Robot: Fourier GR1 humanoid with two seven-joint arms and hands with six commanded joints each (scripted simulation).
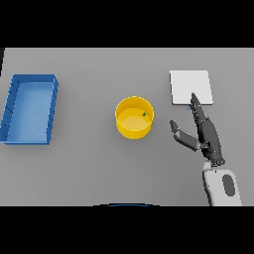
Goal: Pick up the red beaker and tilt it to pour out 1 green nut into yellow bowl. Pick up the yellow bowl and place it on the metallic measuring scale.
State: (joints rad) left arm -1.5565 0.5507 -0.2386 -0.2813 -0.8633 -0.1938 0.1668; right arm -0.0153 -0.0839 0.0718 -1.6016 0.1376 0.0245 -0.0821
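Right hand (206,133) sits lowest in the frame, lower right, coming up off the white forearm with its fingers straight and relaxed and the thumb spread out to the left. It's grasping nothing. The fingertips reach up to the near edge of the scale (191,87), the pale square plate in the upper right, and seem to overlap it a bit, though I can't tell if they touch it or just hover above.

Next up, centre of the frame, is the yellow bowl (134,117), upright on the grey table (89,168), a little way left of the thumb. One green nut (144,114) lies inside it, toward the right side of the rim.

Farther left, at the left edge, there's a blue tray (31,109), well apart from everything else.

No red beaker anywhere I can see, and no left hand either.

So my read: pouring looks done, since the nut's already in the bowl, and the bowl pickup is the step in hand. Next move calls for swinging that hand left, closing round the bowl's wall, then lifting it level over to the scale.
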